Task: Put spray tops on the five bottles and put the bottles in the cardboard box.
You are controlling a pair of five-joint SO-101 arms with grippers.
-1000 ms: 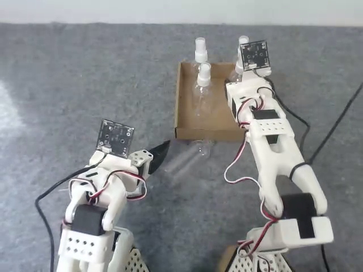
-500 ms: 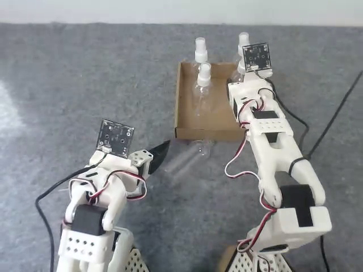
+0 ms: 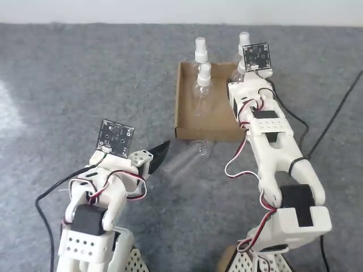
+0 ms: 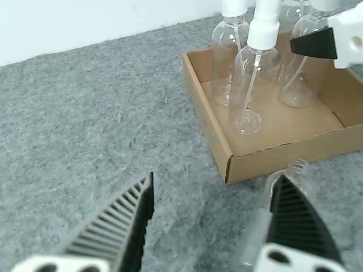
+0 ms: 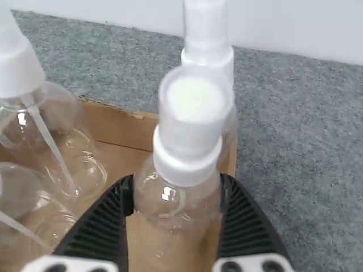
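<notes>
The cardboard box (image 3: 184, 102) holds several clear bottles with white spray tops. In the right wrist view my right gripper (image 5: 176, 182) is shut on one capped bottle (image 5: 190, 130) standing at the box's right side, its black fingers (image 5: 99, 221) pressed on both sides. Another capped bottle (image 5: 207, 34) stands just behind it. A bottle without a top (image 4: 279, 180) lies on the carpet in front of the box (image 4: 227, 141), also seen as the lying bottle (image 3: 195, 153). My left gripper (image 4: 215, 184) is open, low over the carpet, just short of this lying bottle.
Grey carpet (image 3: 85, 79) spreads wide to the left of the box. Two capped bottles (image 4: 249, 85) (image 4: 227, 56) stand in the box's left half. The right arm (image 3: 272, 141) stretches along the box's right side, with a black cable (image 3: 334, 124) beyond it.
The right arm has shifted slightly forward over the box's right side, still gripping the bottle. The left arm has not moved.
</notes>
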